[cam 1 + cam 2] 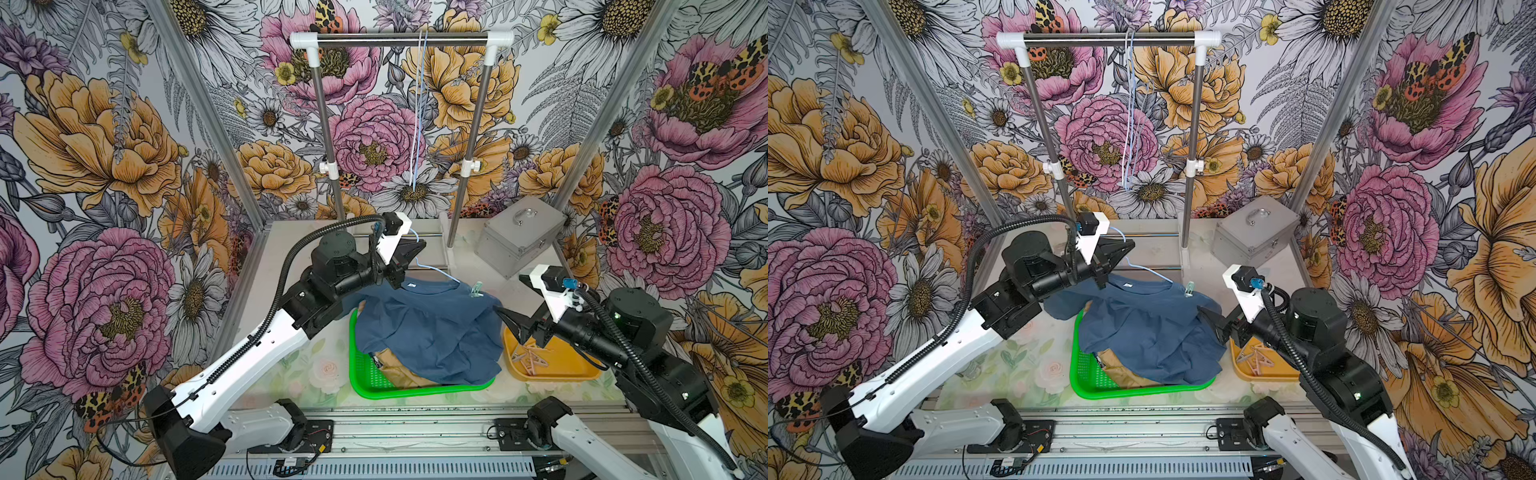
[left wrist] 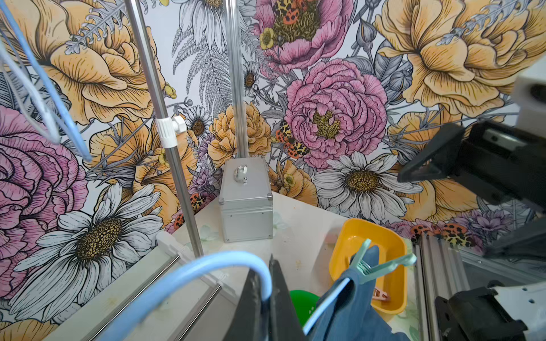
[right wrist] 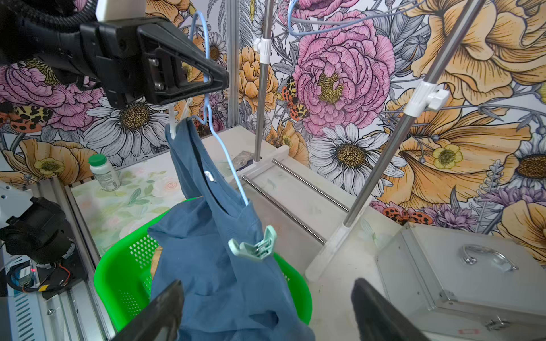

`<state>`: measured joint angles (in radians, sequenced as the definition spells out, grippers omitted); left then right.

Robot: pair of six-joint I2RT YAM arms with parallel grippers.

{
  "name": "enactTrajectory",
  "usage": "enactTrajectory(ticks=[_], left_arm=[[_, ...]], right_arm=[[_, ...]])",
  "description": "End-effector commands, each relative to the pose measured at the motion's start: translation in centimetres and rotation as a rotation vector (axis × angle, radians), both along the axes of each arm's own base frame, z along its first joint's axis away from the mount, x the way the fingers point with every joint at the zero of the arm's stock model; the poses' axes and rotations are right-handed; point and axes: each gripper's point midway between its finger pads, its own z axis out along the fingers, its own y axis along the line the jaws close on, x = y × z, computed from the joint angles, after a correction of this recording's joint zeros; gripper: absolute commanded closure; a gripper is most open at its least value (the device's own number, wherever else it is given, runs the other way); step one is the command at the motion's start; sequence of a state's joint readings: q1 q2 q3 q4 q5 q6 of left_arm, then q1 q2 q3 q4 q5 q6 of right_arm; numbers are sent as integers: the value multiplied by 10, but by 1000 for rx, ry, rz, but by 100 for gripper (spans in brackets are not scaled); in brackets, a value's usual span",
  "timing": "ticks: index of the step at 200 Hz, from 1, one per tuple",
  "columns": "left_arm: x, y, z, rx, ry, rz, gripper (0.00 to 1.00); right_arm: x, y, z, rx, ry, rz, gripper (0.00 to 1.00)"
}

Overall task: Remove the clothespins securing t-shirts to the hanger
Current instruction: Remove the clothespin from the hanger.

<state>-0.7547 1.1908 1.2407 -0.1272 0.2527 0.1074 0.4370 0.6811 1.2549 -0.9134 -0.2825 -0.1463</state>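
Toward the back of the bench, left of centre, the left gripper is pinching the hook of the pale blue hanger. Its jaws are closed tight on the wire, so the hanger is being kept off the bench and steadied for the other arm. The slate blue t-shirt is draping from that hanger down into the green basket near the middle of the front edge, where it is lying over a tan t-shirt. One mint green clothespin is biting the shirt's right shoulder onto the hanger, prongs splayed upward. I can see another, whitish pin on the other shoulder.

Just right of the mint pin, the right gripper is hovering with jaws spread wide and nothing between them, facing the pin. It is probably lining up to squeeze those prongs. Beneath it, by the bench's right edge, the yellow tray is holding loose pink and beige clothespins, likely the drop spot. The silver case is sitting well apart in the back right corner.
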Motion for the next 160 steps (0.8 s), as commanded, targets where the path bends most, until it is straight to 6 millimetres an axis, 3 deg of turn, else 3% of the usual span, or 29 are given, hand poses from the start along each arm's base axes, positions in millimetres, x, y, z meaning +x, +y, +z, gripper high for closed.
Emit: enactTrajectory(ticks=[1, 29, 78, 96, 118, 160], left_arm=[[12, 3, -18, 80, -25, 70, 100], [12, -2, -21, 86, -27, 59, 100], [9, -4, -24, 92, -32, 44, 100], [4, -5, -23, 88, -40, 25, 100], [0, -4, -22, 77, -40, 18, 100], [-4, -2, -21, 68, -42, 17, 100]], right_arm=[[-5, -10, -24, -150, 140, -9, 4], [2, -9, -31, -264, 229, 16, 0], [21, 5, -39, -369, 226, 119, 2], [19, 11, -45, -427, 233, 206, 2], [31, 7, -51, -505, 252, 200, 2], [41, 20, -59, -518, 289, 254, 3]])
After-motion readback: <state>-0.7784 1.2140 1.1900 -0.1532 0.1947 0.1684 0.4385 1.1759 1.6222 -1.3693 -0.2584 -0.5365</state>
